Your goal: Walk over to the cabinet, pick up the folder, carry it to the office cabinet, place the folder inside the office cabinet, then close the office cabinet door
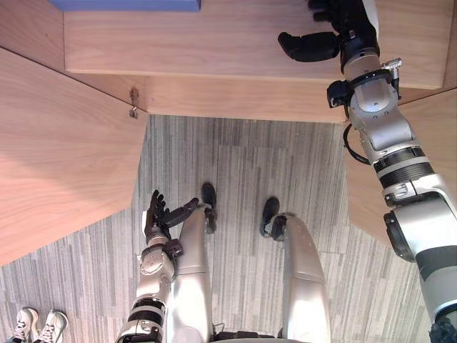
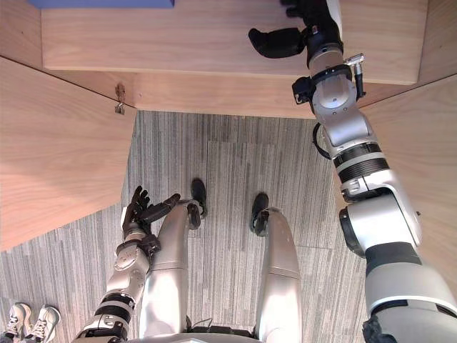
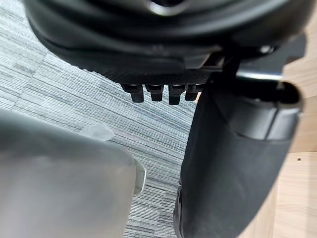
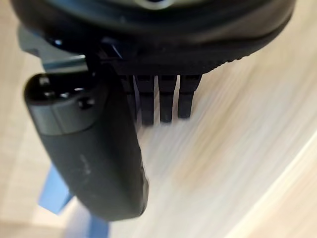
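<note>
The blue folder (image 1: 125, 4) lies flat on the wooden shelf (image 1: 214, 43) inside the open office cabinet, at the far left of the shelf; a corner of the folder (image 4: 54, 196) also shows in the right wrist view. My right hand (image 1: 335, 21) reaches over the right part of the shelf, well apart from the folder. It is open, with straight fingers (image 4: 158, 99) and the thumb (image 1: 307, 46) spread out, and it holds nothing. My left hand (image 1: 158, 214) hangs low over the carpet beside my leg, open and empty.
The cabinet's left door (image 1: 57, 164) stands swung out toward me, with a small metal latch (image 1: 133, 102) at its inner corner. The right door (image 1: 428, 121) is open behind my right arm. Grey striped carpet (image 1: 243, 164) lies between them. A person's white shoes (image 1: 36, 325) stand at the lower left.
</note>
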